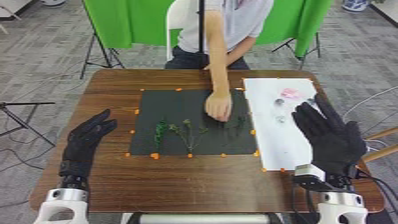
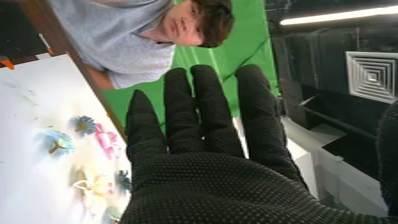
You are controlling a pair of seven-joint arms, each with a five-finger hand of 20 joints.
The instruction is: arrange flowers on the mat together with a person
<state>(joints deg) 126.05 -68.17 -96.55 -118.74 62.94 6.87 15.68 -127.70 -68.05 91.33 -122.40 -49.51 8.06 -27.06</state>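
Observation:
In the head view my left hand (image 1: 87, 137) is over the table's left side, fingers partly bent, left of the dark mat (image 1: 147, 135). My right hand (image 1: 333, 142) is over the right edge of the white sheet (image 1: 271, 120), its fingers straight and holding nothing. Green stems (image 1: 189, 135) lie on the mat's lower half. A person's hand (image 1: 218, 106) reaches onto the mat at its right part, above a green sprig (image 1: 233, 131). A pink flower (image 1: 290, 93) lies on the sheet. The right wrist view shows my right hand (image 2: 213, 185) open beside pink (image 2: 106, 141), blue (image 2: 59, 142) and cream flowers (image 2: 91, 185).
Small orange tape pieces (image 1: 155, 156) mark the edges of the mat and sheet. The brown table (image 1: 178, 182) extends in front of the mat. A green cloth (image 1: 133, 22) hangs behind the person, and a black stand (image 1: 25, 125) is at the far left.

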